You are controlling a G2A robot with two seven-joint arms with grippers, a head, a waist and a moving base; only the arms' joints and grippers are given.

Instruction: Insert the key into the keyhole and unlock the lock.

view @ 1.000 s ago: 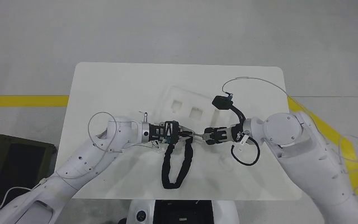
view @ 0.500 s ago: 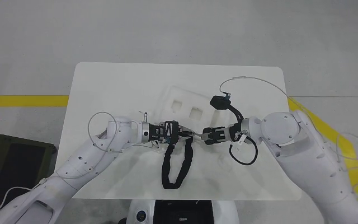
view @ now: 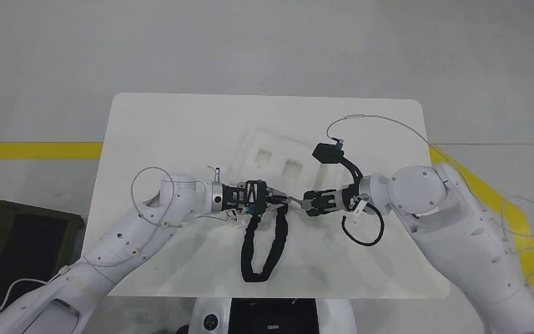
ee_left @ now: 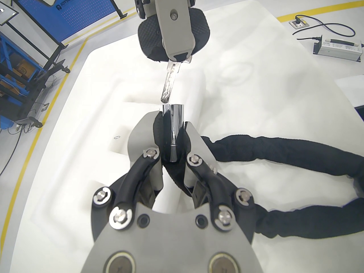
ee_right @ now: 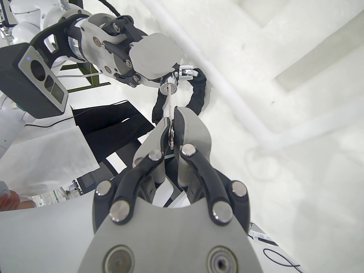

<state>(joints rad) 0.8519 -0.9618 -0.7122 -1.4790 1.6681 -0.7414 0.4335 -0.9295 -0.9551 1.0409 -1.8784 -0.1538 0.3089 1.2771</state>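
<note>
My left gripper (view: 269, 199) (ee_left: 172, 124) is shut on the chrome cylinder of the lock (ee_left: 173, 126) (ee_right: 168, 85), whose black-sleeved chain loop (view: 265, 244) (ee_left: 284, 149) hangs down toward the table's near edge. Facing it, my right gripper (view: 305, 203) (ee_right: 170, 127) is shut on the head of a silver key (ee_left: 170, 82) (ee_right: 169, 102). The key's blade points at the keyhole on the cylinder's end face, its tip right at the opening. How far it has entered I cannot tell.
A white foam tray (view: 288, 154) with square recesses lies on the white table (view: 150, 125) behind both grippers. A thin cable (view: 384, 121) arcs over the table's far right side.
The right arm has barely moved, bringing the key no closer to the lock. The left arm and lock have stayed put.
</note>
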